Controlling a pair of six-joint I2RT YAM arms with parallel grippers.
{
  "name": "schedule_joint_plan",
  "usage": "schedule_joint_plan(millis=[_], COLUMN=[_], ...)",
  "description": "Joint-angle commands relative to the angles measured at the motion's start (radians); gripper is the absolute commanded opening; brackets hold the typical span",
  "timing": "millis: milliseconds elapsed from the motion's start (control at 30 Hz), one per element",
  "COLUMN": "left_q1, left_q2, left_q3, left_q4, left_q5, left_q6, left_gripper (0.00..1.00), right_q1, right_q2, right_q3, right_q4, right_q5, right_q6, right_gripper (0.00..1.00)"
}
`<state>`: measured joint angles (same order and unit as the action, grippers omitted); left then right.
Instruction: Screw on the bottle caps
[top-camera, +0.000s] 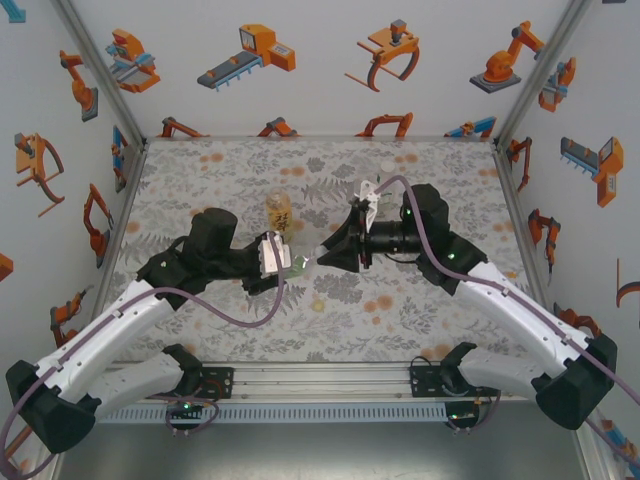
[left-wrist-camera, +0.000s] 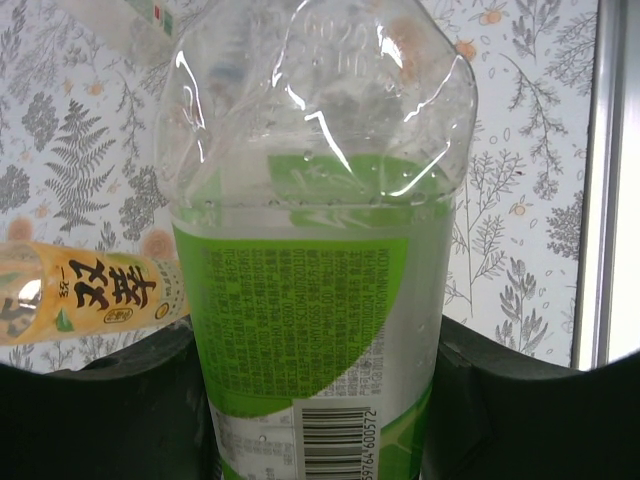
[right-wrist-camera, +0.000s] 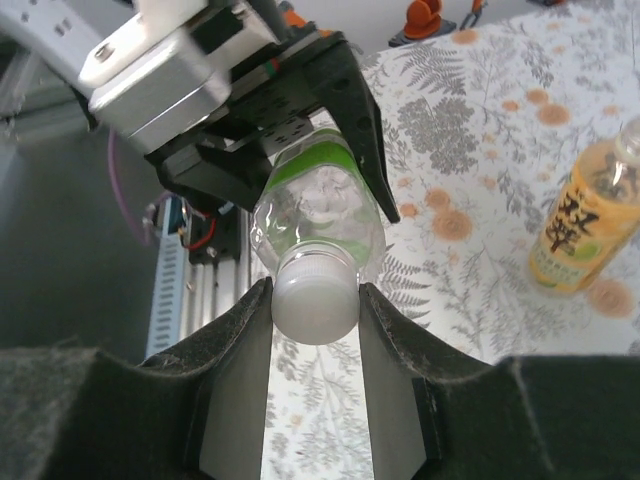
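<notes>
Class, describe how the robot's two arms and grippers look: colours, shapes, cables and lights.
The left arm and right arm have white tubular links, bulky black joints and a purplish cable looping alongside. Green lights glow on the right arm. The left gripper and right gripper are black, with two broad fingers; the right one's inner faces are black too.

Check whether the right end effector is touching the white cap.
Touching. In the right wrist view the right end effector pinches the white cap from both sides, no gap visible.
</notes>
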<state>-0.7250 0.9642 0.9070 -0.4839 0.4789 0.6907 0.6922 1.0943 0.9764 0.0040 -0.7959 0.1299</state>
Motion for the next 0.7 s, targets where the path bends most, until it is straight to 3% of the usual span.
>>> schedule_joint_plan(millis=[0, 200, 367, 533, 667], left_q1=[-0.013, -0.013, -0.013, -0.013, -0.013], left_q2=[-0.02, -0.016, -0.008, 0.004, 0.012], left_q3=[-0.003, -0.006, -0.005, -0.004, -0.001], left_q4=[0.057, 0.066, 0.067, 0.067, 0.065], left_q5=[0.055, 0.027, 0.023, 0.023, 0.024], left_q6=[-0.004, -0.008, -0.01, -0.01, -0.011], left_gripper=[0.0, 0.0, 0.0, 0.0, 0.0], right_q1=[0.006, 0.008, 0.007, 0.007, 0.01], right_q2=[-0.003, 0.0, 0.03, 0.084, 0.098], right_q3=[-0.028, -0.046, -0.013, 0.071, 0.1], right_q4=[0.091, 0.073, 0.002, -0.152, -0.196], right_q5=[0.218, 0.359, 0.368, 0.325, 0.315], right_q6=[0.26, 0.627, 0.878, 1.008, 1.019], right_gripper=[0.0, 0.0, 0.0, 0.01, 0.11])
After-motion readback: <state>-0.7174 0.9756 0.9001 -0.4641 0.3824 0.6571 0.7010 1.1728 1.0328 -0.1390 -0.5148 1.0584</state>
